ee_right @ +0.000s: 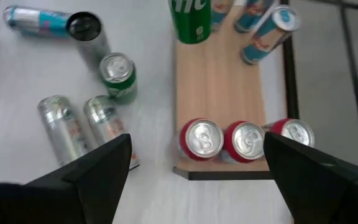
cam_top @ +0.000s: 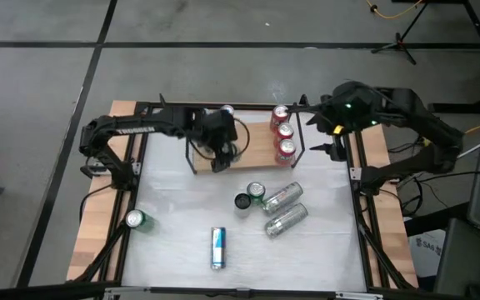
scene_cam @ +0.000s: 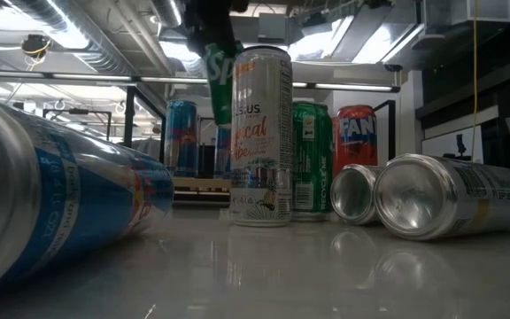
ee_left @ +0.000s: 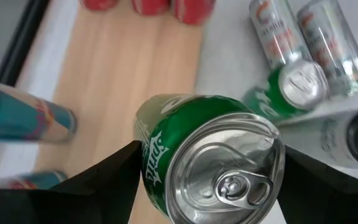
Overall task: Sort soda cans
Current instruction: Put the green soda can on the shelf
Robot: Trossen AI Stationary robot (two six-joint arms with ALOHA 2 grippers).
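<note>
Your left gripper clamps one green metal can; right gripper gapes empty above three red cans.

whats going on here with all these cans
A two-armed robot is sorting soda cans onto a wooden board at the back of the table. The left tool holds a green Sprite can over the board, near the blue cans. Three red cans already stand in a row there. The right tool hovers open above them. Several cans remain on the white table.
</note>
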